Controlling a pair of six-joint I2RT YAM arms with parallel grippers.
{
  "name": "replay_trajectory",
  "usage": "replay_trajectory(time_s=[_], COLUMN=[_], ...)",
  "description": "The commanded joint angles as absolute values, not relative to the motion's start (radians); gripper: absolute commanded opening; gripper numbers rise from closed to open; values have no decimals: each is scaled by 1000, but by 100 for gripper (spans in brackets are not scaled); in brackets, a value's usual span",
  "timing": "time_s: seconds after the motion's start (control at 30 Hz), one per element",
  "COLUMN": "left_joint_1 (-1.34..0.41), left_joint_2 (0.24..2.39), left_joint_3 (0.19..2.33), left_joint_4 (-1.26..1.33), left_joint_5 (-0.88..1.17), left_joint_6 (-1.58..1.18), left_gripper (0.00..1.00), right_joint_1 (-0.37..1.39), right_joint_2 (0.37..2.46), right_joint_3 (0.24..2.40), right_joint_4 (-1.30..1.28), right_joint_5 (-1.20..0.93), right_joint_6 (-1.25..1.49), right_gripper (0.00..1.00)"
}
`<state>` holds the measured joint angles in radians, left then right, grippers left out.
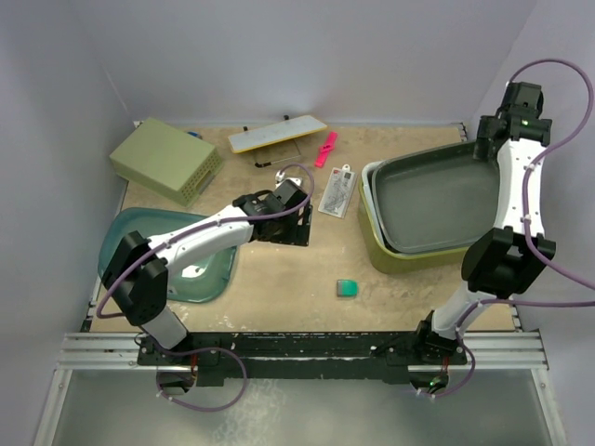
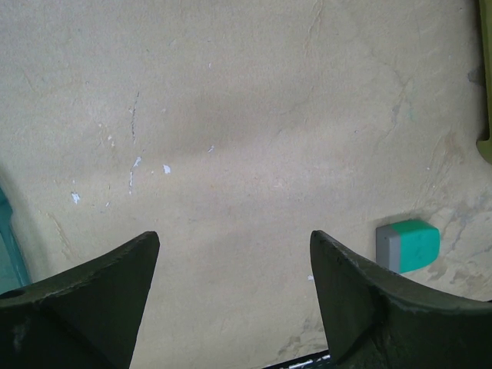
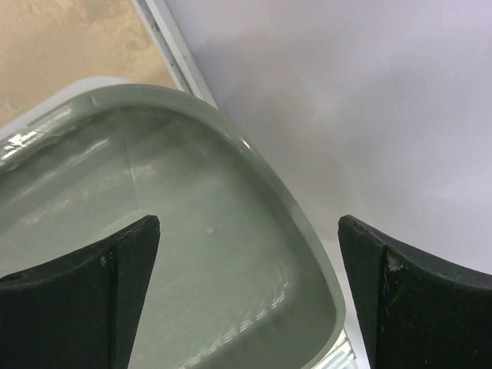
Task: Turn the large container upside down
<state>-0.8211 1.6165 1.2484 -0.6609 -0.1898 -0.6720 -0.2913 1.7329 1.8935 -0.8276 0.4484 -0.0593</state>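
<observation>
The large olive-green container (image 1: 409, 258) stands upright at the right of the table, with a dark grey tub (image 1: 437, 200) nested inside it. My right gripper (image 1: 485, 141) is open and empty above the far right corner of this stack; the right wrist view shows the grey tub's inside (image 3: 192, 254) between and below the fingers (image 3: 247, 224), not touching. My left gripper (image 1: 296, 225) is open and empty over bare tabletop at mid-table, left of the container. In the left wrist view (image 2: 234, 235) only a sliver of the olive container (image 2: 486, 115) shows at the right edge.
A pale yellow-green basket (image 1: 165, 160) lies upside down at the far left. A teal tub (image 1: 186, 260) sits under the left arm. A small teal-and-grey block (image 1: 347, 288) (image 2: 407, 244) lies near the front. A yellow board (image 1: 277, 135), pink item (image 1: 325, 149) and white tag (image 1: 337, 192) lie at the back. Walls enclose the table.
</observation>
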Motion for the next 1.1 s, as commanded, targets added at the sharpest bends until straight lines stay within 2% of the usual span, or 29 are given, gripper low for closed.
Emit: replay_trajectory(time_s=[0.0,0.2,0.43,0.5,0.67,0.87,0.9,0.97,1.0,1.07], left_joint_1=[-839,-859,-900,-909,-925,-927,-927,-927,-926,-928], left_joint_2=[1634,1673,1758,1780,1802,1800,1799,1797,1794,1790], left_joint_3=[1280,1264,1344,1372,1394,1393,1392,1389,1388,1385], left_joint_4=[-685,-658,-694,-712,-711,-709,-709,-706,-705,-702], left_joint_5=[-222,-215,-226,-235,-239,-244,-244,-247,-247,-250], left_joint_6=[-718,-761,-737,-725,-718,-713,-712,-713,-715,-717], left_gripper=[77,77,77,77,77,77,77,77,77,77], right_joint_1=[-338,-371,-373,-373,-373,-374,-375,-374,-373,-374], right_joint_2=[1727,1718,1721,1714,1675,1640,1640,1630,1620,1602], right_joint_3=[1892,1832,1836,1836,1783,1749,1751,1744,1737,1721], right_joint_4=[-832,-787,-800,-798,-766,-739,-743,-736,-725,-709], right_joint_5=[384,272,200,200,244,254,250,255,265,293], right_joint_6=[-116,-137,-161,-167,-181,-192,-192,-183,-179,-181], right_gripper=[100,99,82,75,50,36,29,7,0,0])
